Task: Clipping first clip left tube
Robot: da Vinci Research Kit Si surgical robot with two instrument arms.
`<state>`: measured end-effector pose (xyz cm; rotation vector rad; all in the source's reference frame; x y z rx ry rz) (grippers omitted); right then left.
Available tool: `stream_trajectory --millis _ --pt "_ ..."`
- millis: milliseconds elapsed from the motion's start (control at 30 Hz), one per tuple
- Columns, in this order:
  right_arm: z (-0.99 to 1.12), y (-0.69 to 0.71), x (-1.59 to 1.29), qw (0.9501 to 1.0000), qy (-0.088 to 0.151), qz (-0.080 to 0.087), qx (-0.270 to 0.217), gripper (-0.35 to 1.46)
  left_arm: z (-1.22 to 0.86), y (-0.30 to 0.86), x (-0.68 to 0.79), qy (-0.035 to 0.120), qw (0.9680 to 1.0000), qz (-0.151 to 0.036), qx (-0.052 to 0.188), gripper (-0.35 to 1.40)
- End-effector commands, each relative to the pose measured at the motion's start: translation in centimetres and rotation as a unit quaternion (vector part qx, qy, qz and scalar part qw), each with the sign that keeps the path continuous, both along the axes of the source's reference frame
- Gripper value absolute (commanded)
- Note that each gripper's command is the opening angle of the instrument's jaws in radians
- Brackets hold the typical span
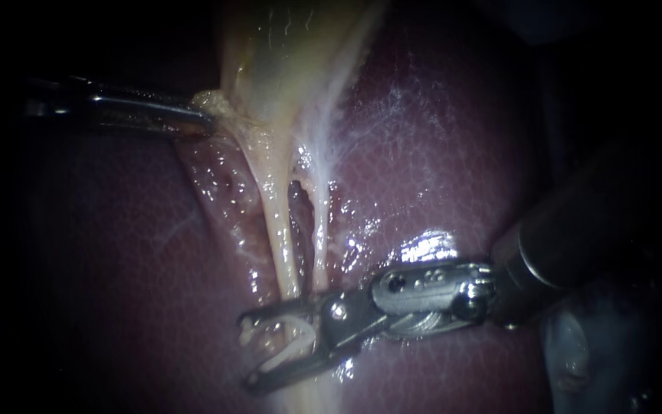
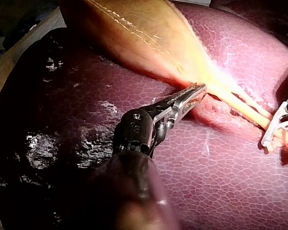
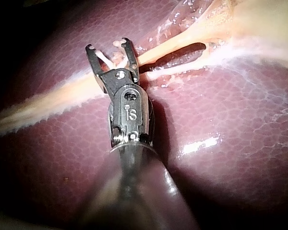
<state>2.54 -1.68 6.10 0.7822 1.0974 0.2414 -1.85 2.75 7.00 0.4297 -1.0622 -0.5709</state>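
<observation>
Two pale tubes run down from the gallbladder point(image 1: 285, 54) over the liver point(image 1: 438, 153): the left tube point(image 1: 277, 230) and a thinner right tube point(image 1: 320, 230). My right instrument point(image 1: 248, 351) comes in from the right, its jaws open and carrying a white clip point(image 1: 293, 341). They lie in front of the lower end of the left tube, as the right wrist view also shows point(image 3: 108, 48). My left instrument point(image 1: 202, 116) is shut on pale tissue at the gallbladder's narrow end, holding it to the left point(image 2: 199, 88).
Wet dark red liver point(image 2: 221, 182) surrounds the tubes on all sides. Filmy white tissue point(image 1: 362, 100) fans out to the right of the tubes. A pale glistening lump point(image 1: 568, 345) lies under my right instrument's shaft.
</observation>
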Motion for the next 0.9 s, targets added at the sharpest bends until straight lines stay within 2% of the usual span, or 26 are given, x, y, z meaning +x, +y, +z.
stream_trajectory --millis 33,267,367,467,667,767,900 --pt "0.0 0.0 0.0 1.0 0.0 0.0 0.0 0.44 0.0 0.0 0.0 0.0 1.0 0.0 0.0 -0.35" --pt "-0.09 0.06 -0.04 1.0 0.001 0.008 0.001 0.45 0.0 0.0 0.0 0.0 1.0 0.001 0.0 -0.35" --pt "-0.17 0.14 -0.1 0.9999 0.003 0.01 0.006 0.45 0.0 0.0 0.01 -0.001 1.0 0.001 0.0 -0.35" --pt "-0.26 0.23 -0.19 0.9998 0.002 0.02 0.005 0.46 0.0 0.0 0.01 -0.001 1.0 0.001 0.0 -0.35" --pt "-0.39 0.33 -0.47 0.9995 -0.002 0.031 0.004 0.46 0.01 0.0 0.02 -0.001 1.0 0.001 0.0 -0.35" --pt "-0.48 0.44 -0.58 0.9993 -0.004 0.036 0.008 0.46 0.01 0.0 0.02 -0.001 1.0 0.001 0.0 -0.35" --pt "-0.52 0.54 -0.65 0.9991 -0.004 0.04 0.011 0.46 0.01 0.0 0.02 -0.001 1.0 0.001 0.0 -0.35"
